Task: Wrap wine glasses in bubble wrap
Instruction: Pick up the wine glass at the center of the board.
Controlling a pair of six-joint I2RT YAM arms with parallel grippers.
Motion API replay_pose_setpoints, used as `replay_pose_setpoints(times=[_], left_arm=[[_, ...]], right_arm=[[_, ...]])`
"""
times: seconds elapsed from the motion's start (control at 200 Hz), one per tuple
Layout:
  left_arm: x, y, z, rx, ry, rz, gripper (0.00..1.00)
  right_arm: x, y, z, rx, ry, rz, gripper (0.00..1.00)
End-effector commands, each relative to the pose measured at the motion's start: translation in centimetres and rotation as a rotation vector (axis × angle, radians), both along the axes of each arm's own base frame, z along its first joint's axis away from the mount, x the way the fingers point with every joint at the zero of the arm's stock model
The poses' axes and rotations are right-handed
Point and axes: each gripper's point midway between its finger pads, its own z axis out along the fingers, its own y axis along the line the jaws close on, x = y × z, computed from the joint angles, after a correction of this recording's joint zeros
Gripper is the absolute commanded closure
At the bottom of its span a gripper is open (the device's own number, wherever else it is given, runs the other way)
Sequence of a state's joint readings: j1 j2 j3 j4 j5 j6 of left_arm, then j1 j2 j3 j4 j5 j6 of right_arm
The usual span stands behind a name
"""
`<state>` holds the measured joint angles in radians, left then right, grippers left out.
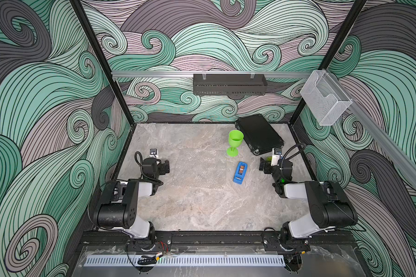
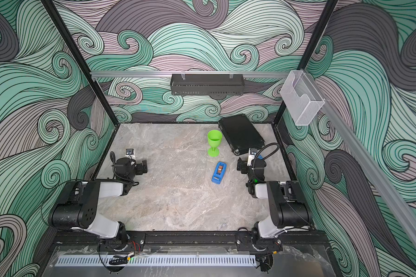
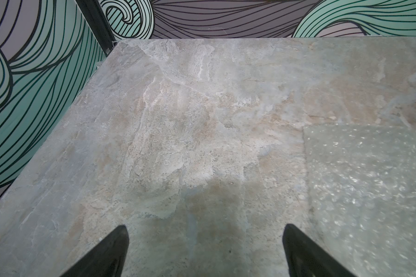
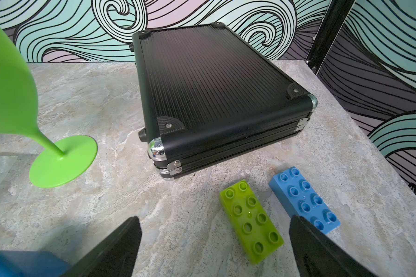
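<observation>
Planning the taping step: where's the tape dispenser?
In a top view, the blue tape dispenser lies between the bubble wrap and the right pincer.

Lime-green goblet (image 1: 234,143), blue tape dispenser (image 1: 240,173), black case (image 1: 259,134)

The near half of the worktop (image 1: 202,211) and its far left corner lie bare, but the far right is crowded: a black case (image 1: 259,134), the lime goblet (image 1: 234,144) standing just beside it, a blue tape dispenser (image 1: 240,173) nearer, and a green brick (image 4: 250,220) and blue brick (image 4: 303,199) by the right gripper (image 4: 214,219).
</observation>
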<state>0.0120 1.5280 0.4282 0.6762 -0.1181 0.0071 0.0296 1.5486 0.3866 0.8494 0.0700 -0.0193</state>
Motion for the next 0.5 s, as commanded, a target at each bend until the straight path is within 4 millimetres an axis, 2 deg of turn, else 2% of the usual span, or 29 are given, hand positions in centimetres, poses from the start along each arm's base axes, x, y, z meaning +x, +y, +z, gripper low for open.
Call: replay_pose_setpoints(times=[0.0, 0.065, 0.115, 0.215, 0.24, 0.315, 0.41, 0.495], left_arm=[[1.2, 0.2, 1.8, -0.012, -0.053, 0.004, 0.01], [1.8, 0.0, 2.8, -0.005, -0.038, -0.012, 0.01], [1.9, -0.2, 3.4, -0.013, 0.045, -0.019, 0.01], [2.3, -0.5, 5.9, -0.031, 0.129, -0.026, 0.02], [2.2, -0.5, 7.6, -0.035, 0.109, -0.024, 0.01], [1.6, -1.0, 10.5, -0.045, 0.103, -0.050, 0.02], [0.2, -2.3, 14.0, -0.058, 0.090, -0.123, 0.01], [-1.2, -3.9, 16.2, -0.097, 0.069, -0.205, 0.01]], right_arm=[[0.5, 0.1, 1.3, -0.007, -0.039, -0.001, 0.01], [0.1, -0.6, 2.1, -0.019, -0.054, -0.056, 0.01], [-0.2, -0.8, 2.9, -0.021, -0.056, -0.072, 0.01], [-0.6, -1.0, 4.7, -0.016, -0.030, -0.090, 0.01], [-0.9, -1.0, 5.1, -0.006, -0.022, -0.097, 0.01], [-1.8, -1.8, 6.4, 0.097, 0.018, -0.191, 0.01], [-4.2, -3.3, 7.3, 0.312, 0.097, -0.406, 0.01], [-4.2, -1.3, 9.6, 0.408, 0.078, -0.301, 0.01]])
